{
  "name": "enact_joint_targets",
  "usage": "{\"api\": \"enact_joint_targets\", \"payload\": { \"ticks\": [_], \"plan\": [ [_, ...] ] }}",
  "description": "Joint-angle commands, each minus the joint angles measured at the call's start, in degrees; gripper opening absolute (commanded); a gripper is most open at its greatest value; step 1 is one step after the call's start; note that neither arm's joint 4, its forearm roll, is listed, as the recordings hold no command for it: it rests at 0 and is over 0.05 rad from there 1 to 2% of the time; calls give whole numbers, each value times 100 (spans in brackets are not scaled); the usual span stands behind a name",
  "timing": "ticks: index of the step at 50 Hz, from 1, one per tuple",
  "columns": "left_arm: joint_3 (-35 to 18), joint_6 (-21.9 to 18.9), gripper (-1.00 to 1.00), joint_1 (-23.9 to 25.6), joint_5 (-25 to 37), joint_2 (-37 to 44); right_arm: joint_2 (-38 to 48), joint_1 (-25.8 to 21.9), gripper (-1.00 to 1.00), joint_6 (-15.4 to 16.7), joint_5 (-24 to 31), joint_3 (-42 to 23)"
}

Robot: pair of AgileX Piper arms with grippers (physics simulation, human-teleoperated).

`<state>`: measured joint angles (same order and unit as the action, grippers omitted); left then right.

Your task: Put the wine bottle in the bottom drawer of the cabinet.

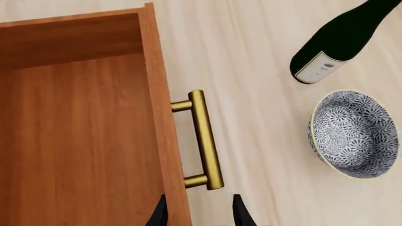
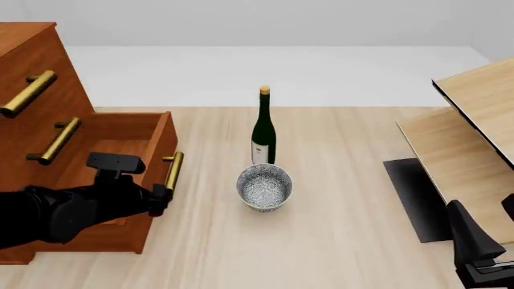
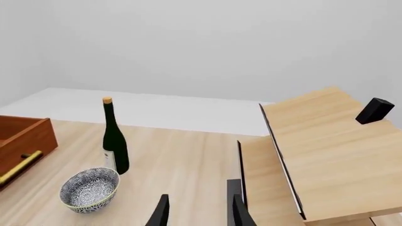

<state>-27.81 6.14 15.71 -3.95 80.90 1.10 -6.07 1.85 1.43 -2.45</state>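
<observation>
The bottle (image 2: 263, 129) stands upright near the middle of the bench (image 2: 345, 198), touching nothing. A patterned bowl (image 2: 264, 186) sits just in front of it, on the side nearer the arms. The cabinet (image 2: 32, 66) is at the left edge, and its bottom drawer (image 2: 129, 135) is pulled out. The left gripper (image 2: 157, 199) hangs by the drawer's brass handle (image 2: 173, 170), fingers apart and holding nothing. The right gripper (image 3: 197, 212) waits near the right edge beside pale wood furniture (image 2: 473, 114), also open with nothing in it.
</observation>
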Motion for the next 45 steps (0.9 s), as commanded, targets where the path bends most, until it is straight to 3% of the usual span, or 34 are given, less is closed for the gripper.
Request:
{"api": "enact_joint_targets", "payload": {
  "ticks": [1,45],
  "plan": [
    [110,84,100,139,-96,41,6,-6,100,-5,-5,10],
    [181,525,100,902,-31,-245,-51,-53,100,-6,73,-18]
  ]
}}
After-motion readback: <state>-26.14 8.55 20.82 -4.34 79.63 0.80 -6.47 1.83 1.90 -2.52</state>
